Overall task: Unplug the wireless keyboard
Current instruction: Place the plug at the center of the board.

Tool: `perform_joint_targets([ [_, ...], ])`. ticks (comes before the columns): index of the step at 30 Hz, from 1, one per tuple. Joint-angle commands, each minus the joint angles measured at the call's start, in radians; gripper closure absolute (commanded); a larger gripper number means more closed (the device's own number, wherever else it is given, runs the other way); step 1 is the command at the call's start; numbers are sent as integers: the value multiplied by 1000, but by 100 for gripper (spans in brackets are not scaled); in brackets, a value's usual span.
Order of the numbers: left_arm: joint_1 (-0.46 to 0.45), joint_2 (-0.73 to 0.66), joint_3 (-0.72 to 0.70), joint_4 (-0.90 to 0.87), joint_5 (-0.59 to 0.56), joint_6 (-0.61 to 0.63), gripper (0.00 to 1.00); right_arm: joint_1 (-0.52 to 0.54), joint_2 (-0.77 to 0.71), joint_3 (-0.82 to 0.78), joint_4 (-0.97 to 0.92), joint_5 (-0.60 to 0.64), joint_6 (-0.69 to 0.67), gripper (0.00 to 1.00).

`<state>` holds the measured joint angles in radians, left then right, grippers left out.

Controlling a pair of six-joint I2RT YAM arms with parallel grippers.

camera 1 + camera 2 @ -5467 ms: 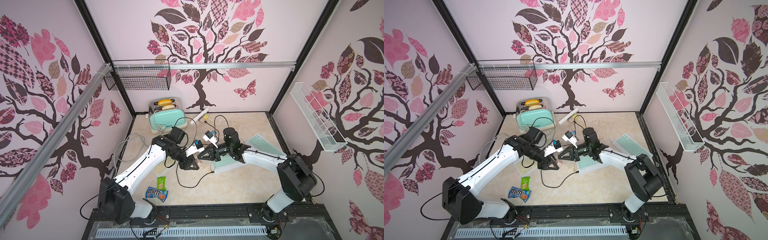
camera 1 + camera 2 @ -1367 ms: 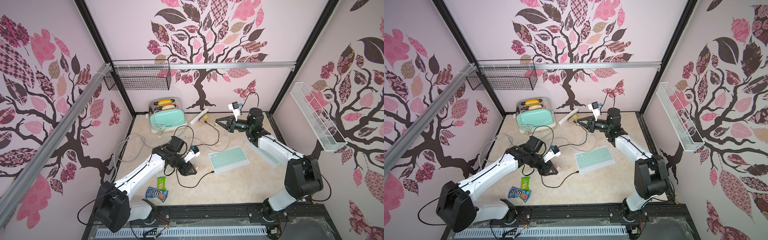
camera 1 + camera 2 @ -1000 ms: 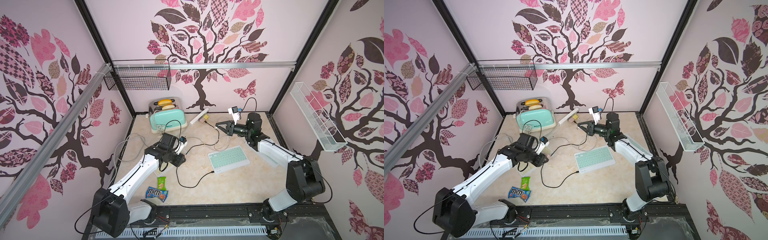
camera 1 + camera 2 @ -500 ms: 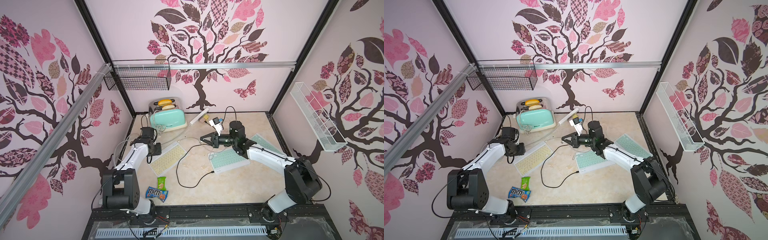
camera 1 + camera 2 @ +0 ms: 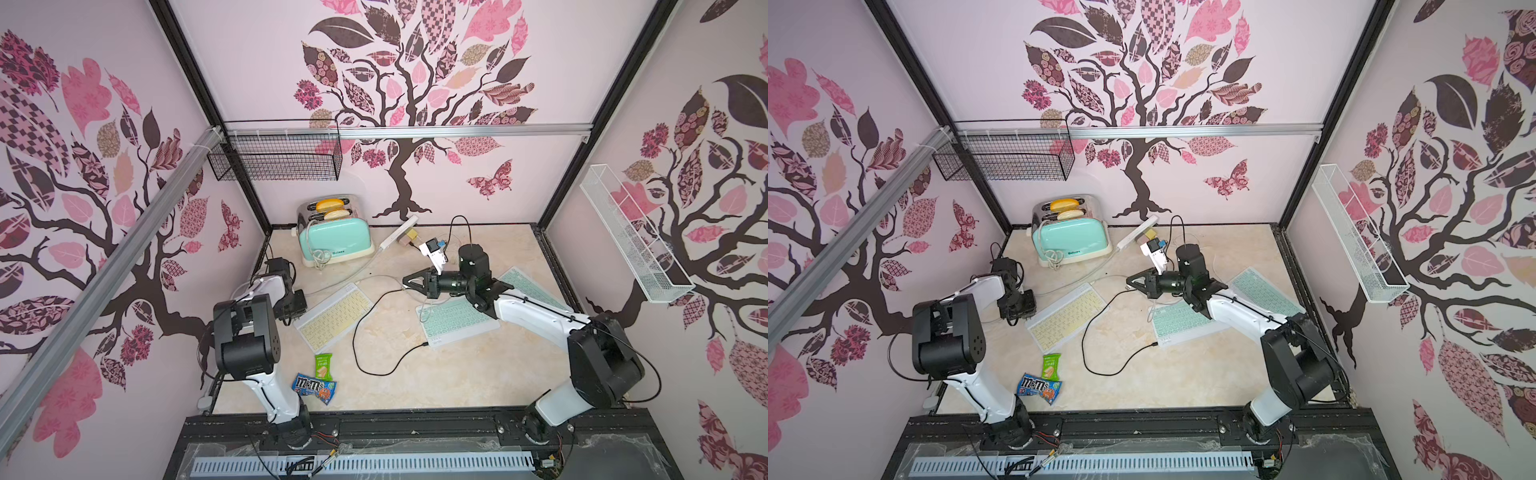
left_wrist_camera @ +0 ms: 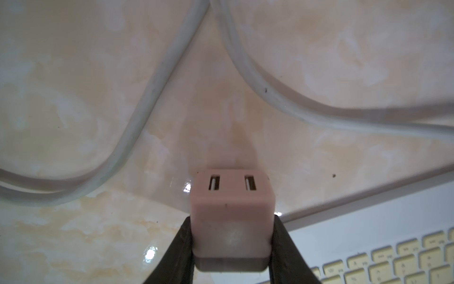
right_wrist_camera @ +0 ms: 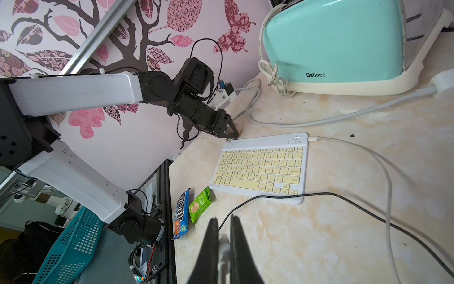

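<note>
pale pink plastic shows low in the left wrist view: a small cube-shaped charger adapter point(image 6: 232, 196), pinched by its two flat sides in the left tool point(image 6: 232, 220). the tool's black fingers are closed only to the cube's width. the adapter's two usb slots face outward, away from the tool, and both are empty. the grip on the sides leaves the slot face clear, which suits bracing the cube while a lead is drawn out. the tool holds it low over the marbled table point(image 5: 457, 382), just beside a back corner of the yellow keyboard point(image 5: 334, 318), near the left wall.

the right tool point(image 7: 224, 218) hangs above the middle of the table, its fingers almost together and clamped on a thin white cable point(image 7: 223, 246). the fingers hide what kind of end they hold.

in the right wrist view a small white plug point(image 7: 314, 139) sits against the yellow keyboard's other back corner and looks pushed in. by that judgement this keyboard is not yet free at its own socket. whether that lead is the one in the right tool cannot be traced for certain.

a mint keyboard point(image 5: 455, 322) lies under the right arm. a black cable point(image 5: 361, 357) ends at its front corner, plugged in or merely touching, it is unclear. a mint toaster point(image 5: 334, 237) stands at the back.
</note>
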<state>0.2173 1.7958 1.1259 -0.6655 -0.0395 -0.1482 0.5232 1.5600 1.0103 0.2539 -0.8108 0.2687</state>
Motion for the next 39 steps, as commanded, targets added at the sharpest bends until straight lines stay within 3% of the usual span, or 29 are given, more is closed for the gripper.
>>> perform_joint_targets([
  [1, 9, 37, 30, 11, -40, 15, 100, 0, -1, -6, -5, -8, -15, 100],
  [6, 13, 65, 43, 16, -45, 24, 99, 1, 6, -3, -4, -8, -15, 100],
  [9, 17, 84, 57, 11, -49, 27, 85, 0, 12, 0, -4, -11, -12, 100],
  [12, 18, 88, 68, 5, -47, 23, 63, 2, 11, 0, -4, -10, -9, 100],
  [22, 18, 25, 44, 3, -8, 16, 40, 25, 17, 6, -42, 55, -4, 100],
  [31, 18, -118, 19, 3, 46, -12, 38, 75, 30, 16, -166, 183, -11, 100],
  [39, -8, -305, -71, 28, 159, -32, 38, 257, 172, 84, -370, 334, -97, 100],
])
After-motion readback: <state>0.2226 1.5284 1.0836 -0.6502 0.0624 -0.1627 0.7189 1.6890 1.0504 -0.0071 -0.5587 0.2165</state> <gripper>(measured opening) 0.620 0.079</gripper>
